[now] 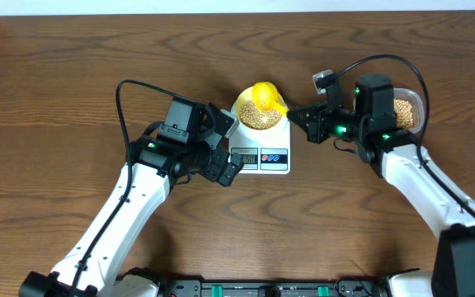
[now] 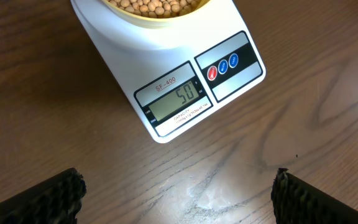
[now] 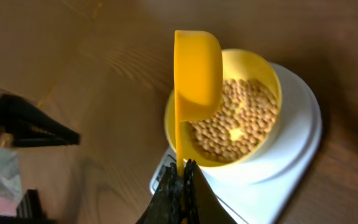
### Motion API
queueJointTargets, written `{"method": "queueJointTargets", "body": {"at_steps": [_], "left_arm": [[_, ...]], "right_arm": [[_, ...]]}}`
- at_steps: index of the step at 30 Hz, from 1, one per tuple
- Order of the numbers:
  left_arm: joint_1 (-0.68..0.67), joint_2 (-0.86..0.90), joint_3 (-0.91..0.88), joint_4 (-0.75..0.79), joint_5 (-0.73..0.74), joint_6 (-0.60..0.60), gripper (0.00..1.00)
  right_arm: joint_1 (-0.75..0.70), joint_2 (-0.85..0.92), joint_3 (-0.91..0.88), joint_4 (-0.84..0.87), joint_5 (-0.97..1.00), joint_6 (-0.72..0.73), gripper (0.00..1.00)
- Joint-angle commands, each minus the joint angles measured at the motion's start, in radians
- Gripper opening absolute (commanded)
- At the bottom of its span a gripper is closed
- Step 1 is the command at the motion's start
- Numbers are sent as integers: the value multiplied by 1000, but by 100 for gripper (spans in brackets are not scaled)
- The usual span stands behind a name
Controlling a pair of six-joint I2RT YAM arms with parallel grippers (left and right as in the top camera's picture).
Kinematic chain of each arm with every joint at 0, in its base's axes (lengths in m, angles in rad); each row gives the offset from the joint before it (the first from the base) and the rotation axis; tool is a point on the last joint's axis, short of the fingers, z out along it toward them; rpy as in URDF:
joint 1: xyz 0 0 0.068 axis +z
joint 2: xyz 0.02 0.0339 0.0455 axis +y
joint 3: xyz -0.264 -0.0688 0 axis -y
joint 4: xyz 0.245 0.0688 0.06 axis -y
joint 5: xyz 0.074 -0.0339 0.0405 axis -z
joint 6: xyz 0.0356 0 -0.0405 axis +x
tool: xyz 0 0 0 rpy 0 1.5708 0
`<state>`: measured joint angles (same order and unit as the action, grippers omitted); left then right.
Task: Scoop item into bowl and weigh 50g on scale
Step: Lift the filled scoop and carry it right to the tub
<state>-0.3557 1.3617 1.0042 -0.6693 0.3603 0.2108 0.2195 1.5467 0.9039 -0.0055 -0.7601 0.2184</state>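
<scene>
Scale (image 2: 129,46) reads 50; beans (image 1: 260,118) in bowl (image 1: 240,113) on it. Right gripper (image 1: 298,115), at bowl's 3 o'clock, clamps scoop (image 1: 264,92) handle; scoop tipped above bowl. Left gripper (image 2: 179,196) wide open, empty.

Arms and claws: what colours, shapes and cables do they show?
The left arm and right arm have white links and black joint housings with green lights. A black cable loops above each wrist. The left claw and right claw are black; the left fingers have ribbed pads.
</scene>
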Motion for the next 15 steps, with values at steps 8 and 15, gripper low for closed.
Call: {"method": "queueJointTargets", "body": {"at_steps": [8, 15], "left_arm": [[-1, 4, -6, 1, -6, 13, 98], [-1, 4, -6, 1, -6, 13, 98]], "right_arm": [[-32, -117, 9, 65, 76, 21, 1], [-129, -129, 9, 98, 126, 21, 1]]}}
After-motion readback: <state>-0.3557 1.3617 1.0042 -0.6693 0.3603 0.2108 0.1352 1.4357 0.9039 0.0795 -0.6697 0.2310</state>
